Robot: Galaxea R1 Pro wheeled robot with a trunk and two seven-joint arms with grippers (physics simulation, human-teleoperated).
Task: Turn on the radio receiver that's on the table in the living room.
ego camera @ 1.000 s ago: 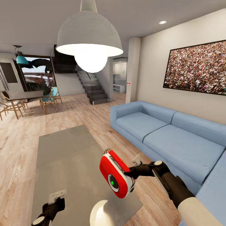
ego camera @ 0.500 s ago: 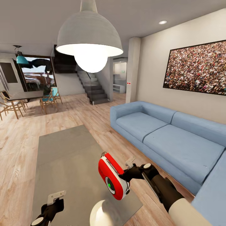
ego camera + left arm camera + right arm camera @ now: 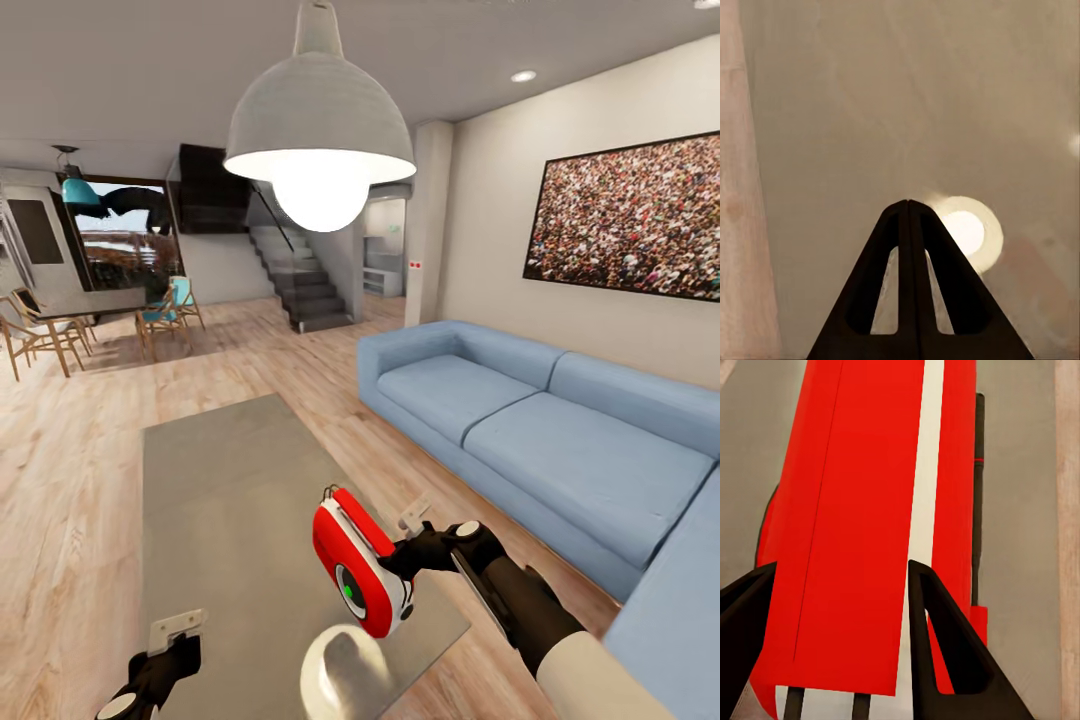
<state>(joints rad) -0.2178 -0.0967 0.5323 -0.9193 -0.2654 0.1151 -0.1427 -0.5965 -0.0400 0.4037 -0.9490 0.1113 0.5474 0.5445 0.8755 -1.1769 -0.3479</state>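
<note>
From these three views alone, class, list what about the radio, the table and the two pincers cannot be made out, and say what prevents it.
- Radio receiver, right wrist view: dial faces away.
- Right pincer, head view: fingertips behind the radio.
- Left pincer, head view: arm cut off by the frame's edge.
- Table, head view: near end cut off by the frame's bottom edge.

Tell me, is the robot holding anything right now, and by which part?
Yes: the right gripper holds the red radio receiver above the table, jaws across its body from the back. The left gripper is shut and holds nothing.

radio receiver (image 3: pixel 862 525) cut off by the right wrist view's edges, its dial face hidden there
</note>
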